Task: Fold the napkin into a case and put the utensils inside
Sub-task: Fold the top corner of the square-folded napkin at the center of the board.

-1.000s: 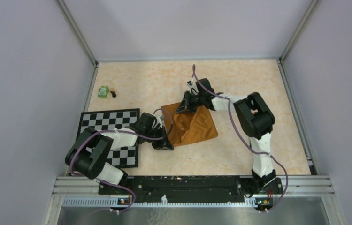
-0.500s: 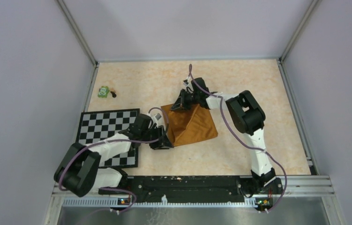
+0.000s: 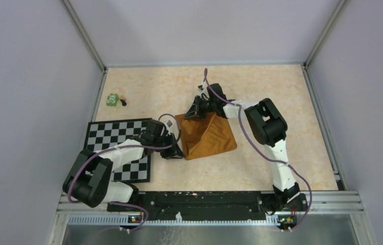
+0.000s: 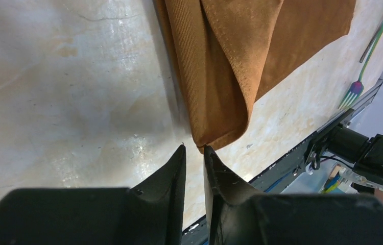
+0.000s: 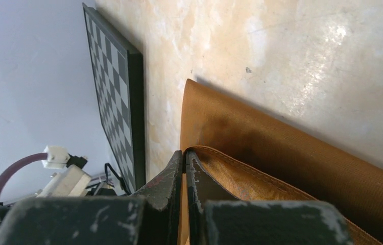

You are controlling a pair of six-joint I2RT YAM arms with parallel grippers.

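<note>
Your left gripper (image 4: 194, 149), jaws a narrow slit on nothing, tips at the near-left corner of the napkin (image 4: 230, 66) mid surface (image 3: 266, 163), its folded left edge running straight away toward the far corner your right gripper (image 5: 185, 154) pinches tight.

I'm looking down on a pale, marbled beige counter (image 3: 261, 168) that is catching soft glare, while plain lilac-grey walls (image 3: 36, 76) are enclosing it on three sides, edged by aluminium rails (image 3: 86, 38).
</note>
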